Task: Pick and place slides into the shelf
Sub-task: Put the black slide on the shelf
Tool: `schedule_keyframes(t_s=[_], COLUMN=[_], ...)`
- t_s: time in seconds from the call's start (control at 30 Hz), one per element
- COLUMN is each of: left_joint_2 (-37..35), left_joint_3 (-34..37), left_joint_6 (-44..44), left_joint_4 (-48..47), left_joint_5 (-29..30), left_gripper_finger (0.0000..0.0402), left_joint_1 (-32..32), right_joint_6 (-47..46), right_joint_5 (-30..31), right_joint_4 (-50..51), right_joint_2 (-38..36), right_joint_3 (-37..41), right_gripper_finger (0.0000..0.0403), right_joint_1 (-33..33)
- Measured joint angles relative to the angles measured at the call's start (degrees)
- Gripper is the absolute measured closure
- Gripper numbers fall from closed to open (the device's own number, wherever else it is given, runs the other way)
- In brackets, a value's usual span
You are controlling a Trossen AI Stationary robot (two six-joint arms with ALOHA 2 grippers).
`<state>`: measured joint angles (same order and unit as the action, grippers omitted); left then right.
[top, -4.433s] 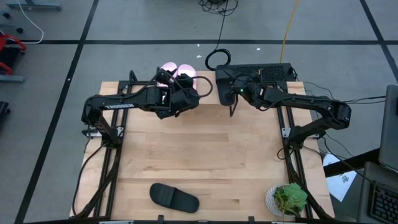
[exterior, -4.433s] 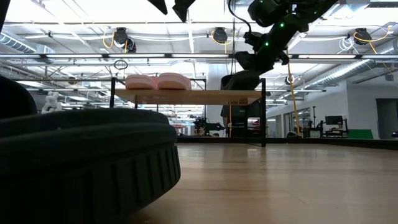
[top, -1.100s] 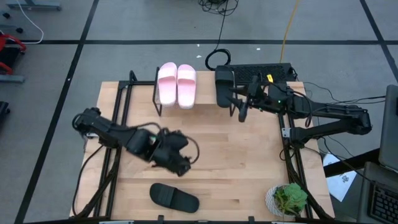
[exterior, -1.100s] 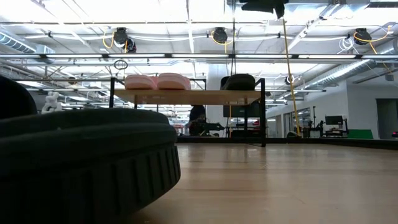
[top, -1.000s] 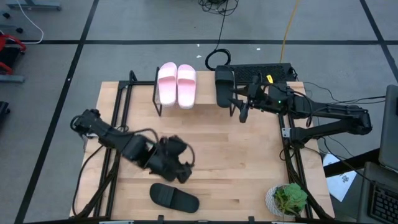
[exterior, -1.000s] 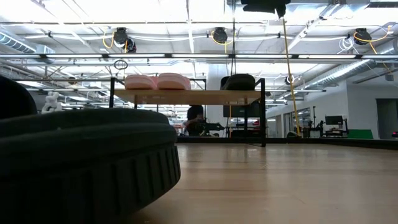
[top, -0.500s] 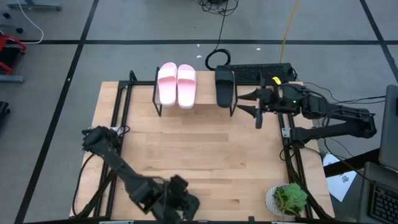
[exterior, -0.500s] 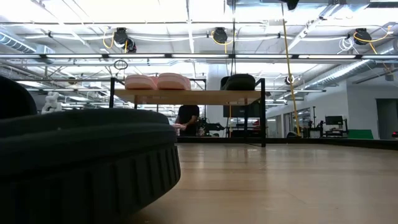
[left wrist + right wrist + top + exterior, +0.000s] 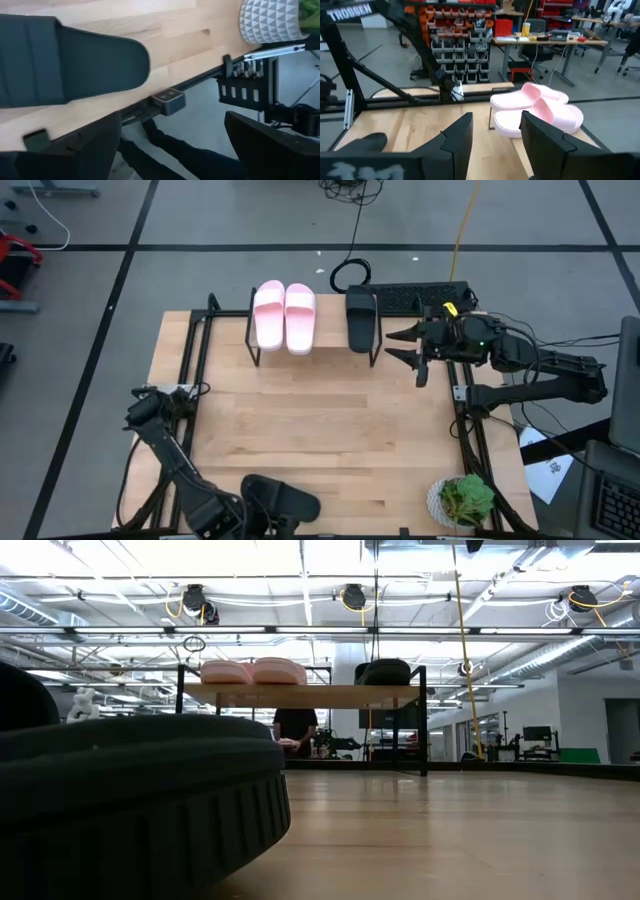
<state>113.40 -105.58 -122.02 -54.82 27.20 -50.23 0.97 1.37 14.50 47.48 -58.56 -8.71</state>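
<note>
Two pale pink slides (image 9: 285, 317) and one black slide (image 9: 361, 320) lie side by side on the shelf (image 9: 300, 695) at the table's far edge. A second black slide (image 9: 290, 502) lies flat on its sole on the table near the front edge; it fills the low view's left side (image 9: 130, 800). My left gripper (image 9: 258, 504) hangs open above the table's front edge beside this slide, its fingers (image 9: 100, 145) short of the slide (image 9: 70, 65). My right gripper (image 9: 390, 346) stands open to the right of the shelf, pointing at it, with nothing between its fingers (image 9: 496, 117).
A white pot with a green plant (image 9: 460, 502) stands at the table's front right corner. A black flat device (image 9: 420, 295) lies behind the shelf's right end. The table's front edge (image 9: 165, 97) runs right beside the loose slide. A person (image 9: 295, 730) stands in the room far behind.
My left gripper has swung from the shelf toward the near edge and come down beside the loose black slide, staying open. My right gripper has drawn back a little from the shelf toward the table's right edge. It has let go of the black slide, which now lies on the shelf.
</note>
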Motion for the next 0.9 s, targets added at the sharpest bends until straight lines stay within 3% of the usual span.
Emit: schedule_keyframes(t_s=[0.1,0.23,0.43,0.73,0.9], left_joint_2=[0.08,0.42,0.33,0.33,0.31], left_joint_3=[-0.11,-0.04,-0.04,-0.04,-0.04], left_joint_6=[2.88,5.29,6.44,7.93,3.70], left_joint_4=[0.73,-5.08,-4.27,1.49,-1.67], left_joint_5=[-3.18,-9.16,-9.10,-7.98,-11.96], left_gripper_finger=[0.0050,0.0050,0.0050,0.0050,0.0050], left_joint_1=[1.80,3.82,5.79,8.55,10.67], right_joint_6=[-0.14,-0.29,-2.43,-1.84,-1.81], right_joint_5=[0.02,0.02,0.02,-0.15,-0.15], right_joint_4=[0.04,-0.13,-3.39,-10.43,-10.23], right_joint_2=[0.74,1.45,1.39,0.89,0.11], right_joint_3=[1.29,4.31,8.48,8.79,8.76], right_gripper_finger=[0.0248,0.0248,0.0248,0.0248,0.0248], right_joint_1=[-0.02,-0.02,-0.02,-0.02,-0.02])
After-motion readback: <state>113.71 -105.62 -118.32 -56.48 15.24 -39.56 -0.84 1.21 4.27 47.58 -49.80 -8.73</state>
